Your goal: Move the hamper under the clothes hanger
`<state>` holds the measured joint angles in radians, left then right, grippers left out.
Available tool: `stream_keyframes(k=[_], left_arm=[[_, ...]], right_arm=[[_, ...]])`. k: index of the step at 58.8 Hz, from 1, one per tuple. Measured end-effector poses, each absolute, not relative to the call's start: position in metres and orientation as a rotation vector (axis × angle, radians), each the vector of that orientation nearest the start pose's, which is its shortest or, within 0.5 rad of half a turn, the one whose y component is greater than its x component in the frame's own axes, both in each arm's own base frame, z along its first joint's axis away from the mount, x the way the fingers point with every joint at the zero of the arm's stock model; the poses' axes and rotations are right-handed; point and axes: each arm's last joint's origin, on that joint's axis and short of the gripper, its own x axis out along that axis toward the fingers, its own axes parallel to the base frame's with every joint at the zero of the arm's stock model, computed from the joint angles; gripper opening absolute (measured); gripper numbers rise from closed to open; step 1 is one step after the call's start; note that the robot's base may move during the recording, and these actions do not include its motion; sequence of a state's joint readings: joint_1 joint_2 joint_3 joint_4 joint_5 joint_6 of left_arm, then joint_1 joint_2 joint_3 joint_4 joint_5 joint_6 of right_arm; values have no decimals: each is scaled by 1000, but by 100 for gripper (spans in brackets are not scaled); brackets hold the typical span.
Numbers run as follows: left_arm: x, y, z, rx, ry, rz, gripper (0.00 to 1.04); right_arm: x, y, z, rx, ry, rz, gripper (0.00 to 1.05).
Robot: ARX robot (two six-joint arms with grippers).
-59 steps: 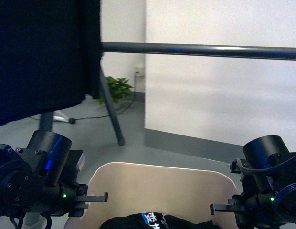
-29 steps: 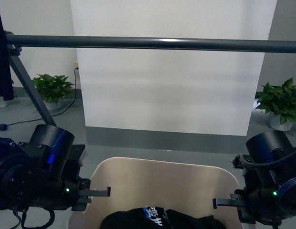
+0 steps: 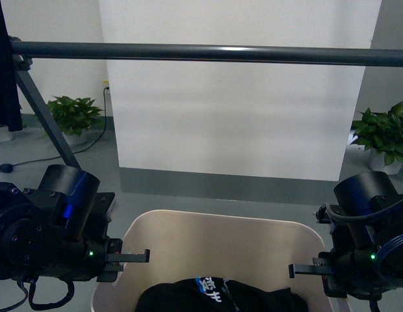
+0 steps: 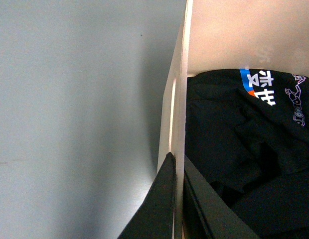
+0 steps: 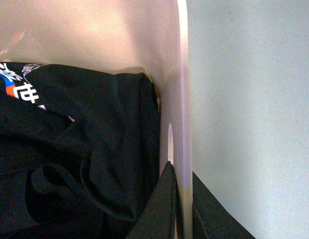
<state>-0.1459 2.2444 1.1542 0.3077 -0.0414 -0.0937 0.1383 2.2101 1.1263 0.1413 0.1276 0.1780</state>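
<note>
The beige hamper (image 3: 221, 244) sits low in the front view, between my arms, with a black printed garment (image 3: 214, 298) inside. The clothes hanger's dark grey bar (image 3: 208, 53) runs across the top, above and beyond the hamper; one splayed leg (image 3: 42, 110) descends at the left. My left gripper (image 3: 127, 258) is shut on the hamper's left wall (image 4: 180, 124), one finger inside and one outside. My right gripper (image 3: 305, 270) is shut on the right wall (image 5: 182, 99) the same way. The garment also shows in the left wrist view (image 4: 234, 144) and in the right wrist view (image 5: 79, 149).
A white wall panel (image 3: 240, 117) with a grey skirting stands behind the bar. Potted plants stand at the left (image 3: 75, 117) and right (image 3: 383, 136). A dark cloth (image 3: 3, 71) hangs at the far left. Grey floor (image 4: 75, 119) lies around the hamper.
The view has swung right since about two seconds ago: the dark hanging cloth slid out to the left edge and the bar now spans the whole frame. Both grippers kept their hold on the hamper.
</note>
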Motion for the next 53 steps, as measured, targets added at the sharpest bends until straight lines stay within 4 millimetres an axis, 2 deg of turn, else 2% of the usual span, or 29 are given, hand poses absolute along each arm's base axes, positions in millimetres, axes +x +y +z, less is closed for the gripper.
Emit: stream_keyframes(k=[4,10,16,20,27,30,42,53], left_arm=[[415,-60,52,-15,783,-61,4],[420,-61,50,-13,730,73,4],[429,-64,45,-6,738,121,4],[441,-68,35,-4,769,122,4],[447,-76,15,-14,808,118,4],[448,-81,8,-16,817,131,4],[456,-94,2,-34,803,120,4],[453,-100,-1,-47,797,110,4]], right_arm=[[399,52,49,39,931,-73,3],[398,53,49,44,932,-62,3],[398,58,49,43,934,-42,3],[399,59,48,97,887,-83,3],[402,58,43,183,865,-132,3],[402,58,37,198,872,-152,3],[404,54,13,226,913,-203,3],[409,52,2,239,918,-224,3]])
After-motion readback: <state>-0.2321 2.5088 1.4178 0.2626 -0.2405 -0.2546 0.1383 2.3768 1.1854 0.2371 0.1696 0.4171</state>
